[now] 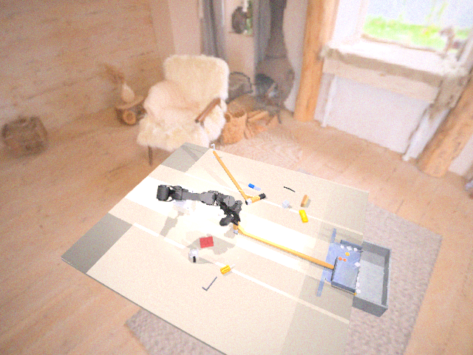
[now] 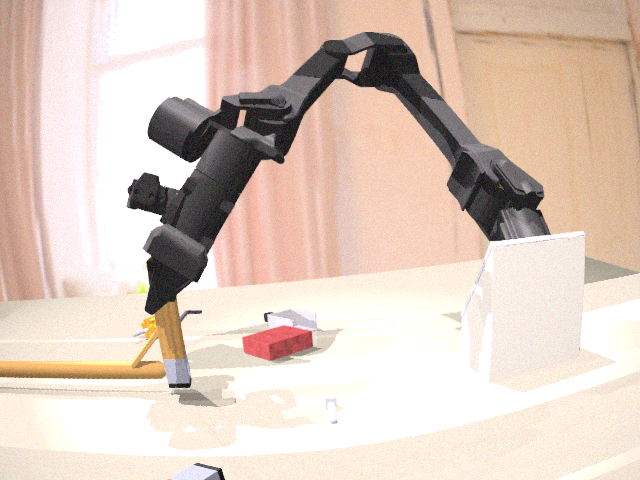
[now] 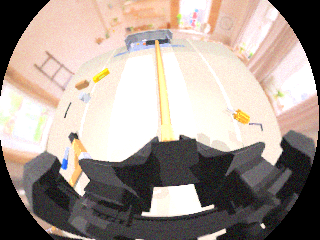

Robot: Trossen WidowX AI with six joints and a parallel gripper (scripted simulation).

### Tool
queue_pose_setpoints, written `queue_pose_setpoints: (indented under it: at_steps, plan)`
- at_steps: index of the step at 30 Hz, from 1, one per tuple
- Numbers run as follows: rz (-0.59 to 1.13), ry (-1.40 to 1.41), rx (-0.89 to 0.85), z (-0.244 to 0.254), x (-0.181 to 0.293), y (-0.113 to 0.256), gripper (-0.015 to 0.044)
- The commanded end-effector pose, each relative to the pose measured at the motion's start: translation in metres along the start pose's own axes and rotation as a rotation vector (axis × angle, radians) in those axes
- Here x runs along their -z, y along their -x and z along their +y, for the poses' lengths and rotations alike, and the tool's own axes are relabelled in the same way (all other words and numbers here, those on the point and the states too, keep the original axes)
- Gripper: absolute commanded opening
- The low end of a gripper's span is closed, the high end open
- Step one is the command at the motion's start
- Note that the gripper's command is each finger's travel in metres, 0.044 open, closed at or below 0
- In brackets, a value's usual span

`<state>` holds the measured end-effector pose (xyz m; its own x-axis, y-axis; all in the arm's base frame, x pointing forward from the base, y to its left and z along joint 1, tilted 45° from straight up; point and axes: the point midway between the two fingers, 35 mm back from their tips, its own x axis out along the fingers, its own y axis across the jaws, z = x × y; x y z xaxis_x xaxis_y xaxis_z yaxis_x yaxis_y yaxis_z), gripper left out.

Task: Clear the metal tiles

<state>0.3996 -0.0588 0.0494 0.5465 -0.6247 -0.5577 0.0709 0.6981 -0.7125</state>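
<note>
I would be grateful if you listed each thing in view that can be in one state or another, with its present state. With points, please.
gripper (image 1: 236, 223) (image 2: 164, 304): shut on the long scraper's upright grip
long scraper (image 1: 286, 250) (image 2: 77, 369) (image 3: 162, 90): held, blade end over the bench plate
bench plate (image 1: 335, 250): not cleared, tiles still on it
catch box (image 1: 386, 263): open-topped
red block (image 1: 206, 242) (image 2: 278, 342): lying flat, not held

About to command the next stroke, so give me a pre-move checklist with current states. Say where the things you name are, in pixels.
1. Gripper (image 1: 236, 222) (image 2: 164, 304) shut on the long scraper's upright grip (image 2: 170, 330): ok.
2. Scraper blade (image 1: 335, 267) on the bench plate (image 1: 335, 250): cannot tell whether it touches the surface.
3. Bench plate cleared of tiles (image 1: 342, 259): not ok, several remain.
4. Catch box (image 1: 386, 275) (image 3: 131, 42) at the plate's far end: ok.
5. Red block (image 1: 206, 242) (image 2: 277, 343) off the scraper's shaft (image 1: 286, 250) (image 3: 162, 90): ok.
</note>
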Motion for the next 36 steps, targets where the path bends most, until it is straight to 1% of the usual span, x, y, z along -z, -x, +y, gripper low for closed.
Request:
queue_pose_setpoints:
  at_steps: [1, 36]
  plan:
    - [-0.017, -0.011, 0.004, -0.002, 0.000, 0.008, 0.0000]
    - [-0.021, -0.009, 0.002, -0.002, 0.050, 0.036, 0.0000]
